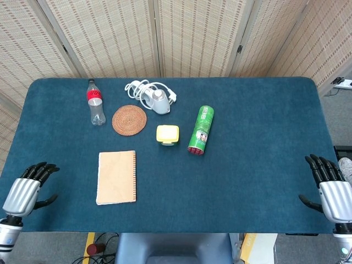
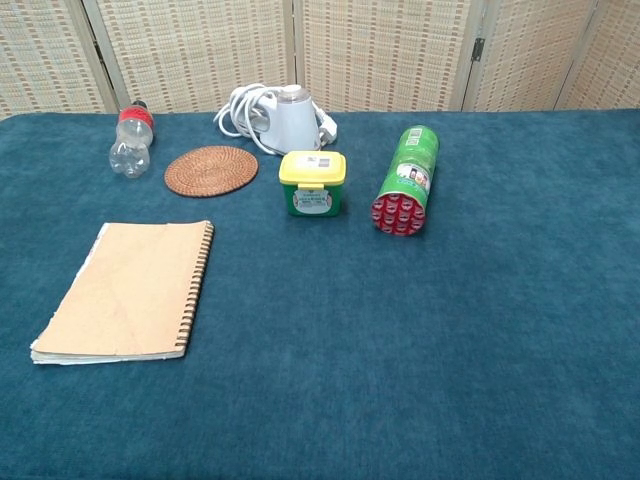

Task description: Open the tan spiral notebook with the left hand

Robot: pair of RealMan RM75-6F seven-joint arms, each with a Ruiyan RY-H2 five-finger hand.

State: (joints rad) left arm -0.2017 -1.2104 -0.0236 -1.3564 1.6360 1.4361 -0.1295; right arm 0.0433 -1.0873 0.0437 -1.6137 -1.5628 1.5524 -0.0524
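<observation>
Silver-backed left hand point(image 1: 25, 190) hovers empty over the table's point(image 1: 253, 165) front-left corner, fingers apart; right hand point(image 1: 331, 190) likewise front-right. Tan spiral notebook point(image 1: 116, 177) lies closed near the front-left edge. Labels unreadable.

Bare cloth between left robot hand point(image 1: 25, 190) and tan spiral notebook point(image 1: 116, 177); woven coaster point(image 1: 129, 120) beyond.

Tan spiral notebook point(image 2: 125, 291) lies closed (spiral toward the middle) on blue table point(image 2: 450, 330).
</observation>
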